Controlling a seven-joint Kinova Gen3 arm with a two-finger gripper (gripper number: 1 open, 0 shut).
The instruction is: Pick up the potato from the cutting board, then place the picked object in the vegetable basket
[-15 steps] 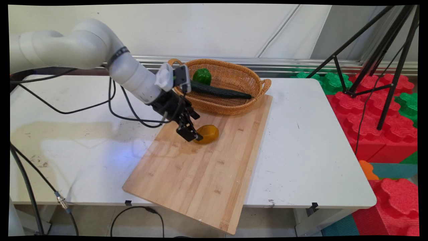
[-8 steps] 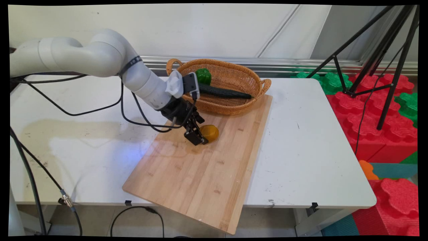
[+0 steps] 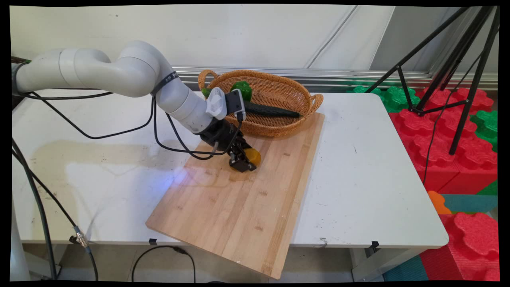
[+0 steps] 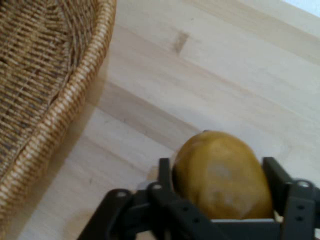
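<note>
The gripper (image 3: 244, 164) is reaching down at a slant onto the board (image 3: 239, 207), just in front of the basket (image 3: 275, 129); it is standing open, spread wide enough to take the fruit (image 3: 254, 156) between its jaws. In the hand view the gripper (image 4: 217, 162) is straddling the fruit (image 4: 220, 175); its fingers (image 4: 164, 170) are lying close along both flanks, the left one at or almost at the skin, the right one just beside it; no squeeze is showing.

The fruit is lying on the board (image 4: 210, 75), not lifted, near the far end and a little apart from the basket (image 4: 75, 90); in the main view the gripper is covering its left half. It is looking smooth, rounded and egg-like, dull yellow going to ochre, with a paler patch on the side facing the hand camera; no stem or bruise is showing; what kind of fruit it is cannot be told.

Inside the basket a pepper (image 3: 242, 88) is sitting at the left end and a cucumber (image 3: 275, 111) is lying lengthwise across the bottom; the basket's near rim is touching or overlapping the board's far edge. The board is lying askew on the table (image 3: 378, 179), its near corner overhanging the front edge.
</note>
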